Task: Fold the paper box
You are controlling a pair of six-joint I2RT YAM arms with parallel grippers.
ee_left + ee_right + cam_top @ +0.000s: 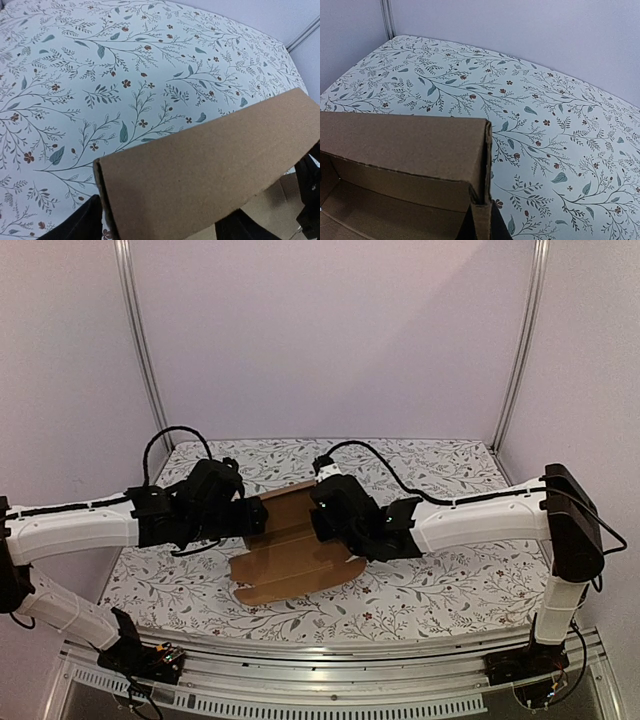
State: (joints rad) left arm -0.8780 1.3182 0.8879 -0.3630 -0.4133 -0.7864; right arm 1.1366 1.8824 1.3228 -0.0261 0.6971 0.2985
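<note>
Mid-fold: rear wall of the plain brown die-cut cardboard paper box (295, 562) is up, one gripper at each end of it.

The box is held up above the floral-print table (450, 580), between my arms, with the near panels flat and the far flap raised. My right gripper (322, 516) looks clamped on the doubled corner edge of the raised wall (right wrist view shows dark fingers tight on both sides of the card). My left gripper (252, 517) is at the other end, and the raised panel partly covers it in its wrist view; it is mostly open, with no hold on the card. Risks as I judge them: uneven pull from the two ends skews the crease, and the springy card pops flat if either side slips.
</note>
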